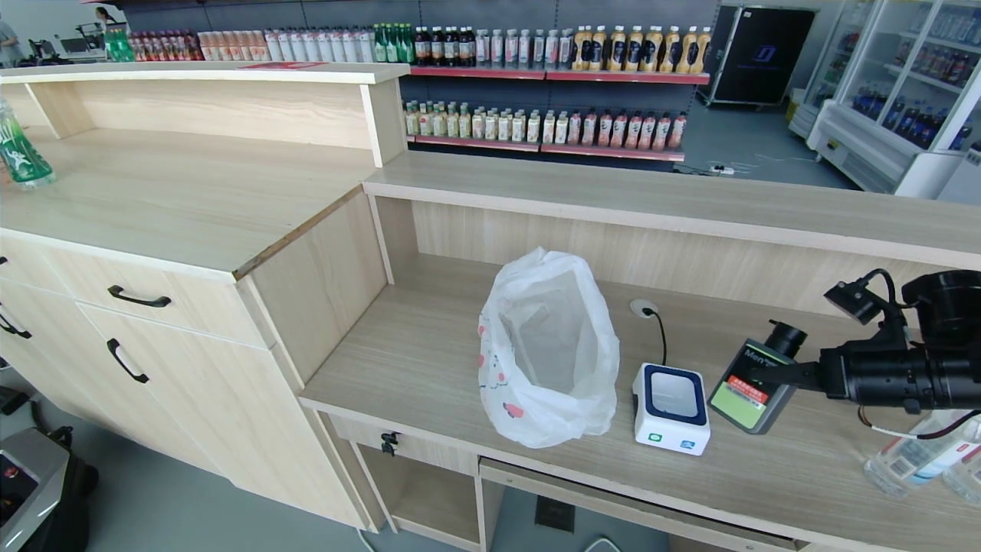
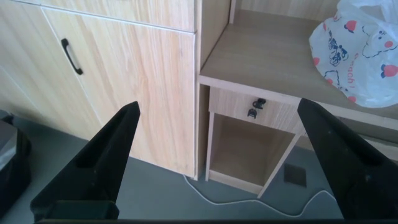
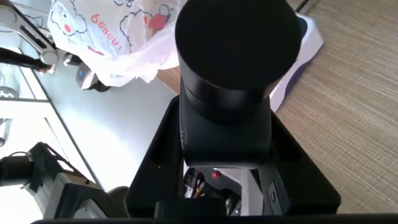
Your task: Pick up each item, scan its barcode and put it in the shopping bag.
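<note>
My right gripper [image 1: 775, 376] is shut on a dark bottle [image 1: 749, 389] with a black cap and a grey-green label. It holds the bottle tilted just right of the white barcode scanner [image 1: 670, 408], a little above the counter. In the right wrist view the bottle [image 3: 233, 81] stands between the fingers, with the scanner [image 3: 309, 38] and the bag [image 3: 112, 37] beyond it. The white plastic shopping bag [image 1: 548, 349] stands open on the counter, left of the scanner. My left gripper [image 2: 219, 107] is open and empty, held well above counter height, the bag [image 2: 360, 50] off to one side.
Clear water bottles [image 1: 920, 454] stand on the counter [image 1: 429, 360] at the right edge. A green bottle [image 1: 19, 149] stands on the higher counter at far left. The scanner's cable runs to a hole [image 1: 644, 309] behind it. Drink shelves line the back.
</note>
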Controlling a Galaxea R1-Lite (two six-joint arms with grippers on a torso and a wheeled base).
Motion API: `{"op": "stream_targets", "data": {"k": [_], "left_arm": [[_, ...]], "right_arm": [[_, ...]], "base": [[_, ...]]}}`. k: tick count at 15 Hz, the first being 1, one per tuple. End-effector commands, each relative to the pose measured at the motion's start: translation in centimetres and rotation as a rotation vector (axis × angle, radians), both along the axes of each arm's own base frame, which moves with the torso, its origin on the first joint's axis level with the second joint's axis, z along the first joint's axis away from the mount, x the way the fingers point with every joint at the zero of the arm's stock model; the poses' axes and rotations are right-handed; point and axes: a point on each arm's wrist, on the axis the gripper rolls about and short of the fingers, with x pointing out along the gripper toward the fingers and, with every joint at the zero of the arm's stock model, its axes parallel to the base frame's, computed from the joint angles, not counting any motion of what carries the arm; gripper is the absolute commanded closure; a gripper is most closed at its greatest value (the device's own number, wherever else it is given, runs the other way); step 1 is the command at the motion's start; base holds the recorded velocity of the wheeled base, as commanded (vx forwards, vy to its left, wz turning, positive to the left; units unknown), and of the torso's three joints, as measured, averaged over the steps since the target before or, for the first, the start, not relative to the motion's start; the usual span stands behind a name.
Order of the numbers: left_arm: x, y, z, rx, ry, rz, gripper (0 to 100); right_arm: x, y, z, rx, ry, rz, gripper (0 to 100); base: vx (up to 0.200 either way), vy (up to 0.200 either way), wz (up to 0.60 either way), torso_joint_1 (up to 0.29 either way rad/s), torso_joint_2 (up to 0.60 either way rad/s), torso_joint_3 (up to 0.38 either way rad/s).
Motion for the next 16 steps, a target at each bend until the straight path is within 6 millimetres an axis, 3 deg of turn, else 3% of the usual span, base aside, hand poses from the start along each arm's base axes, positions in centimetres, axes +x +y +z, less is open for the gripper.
{"op": "stream_targets", "data": {"k": [1,16], "left_arm": [[0.0,0.0,0.0,0.0,0.0,0.001,0],[0.0,0.0,0.0,0.0,0.0,0.001,0]], "right_arm": [[0.7,0.2,-0.5,-0.002,-0.014,0.01,100],[5.1,3.2,-2.8,-0.02,-0.134,0.124,100]], "base": [[0.0,0.0,0.0,0.0,0.0,0.0],[0.0,0.0,0.0,0.0,0.0,0.0]]}}
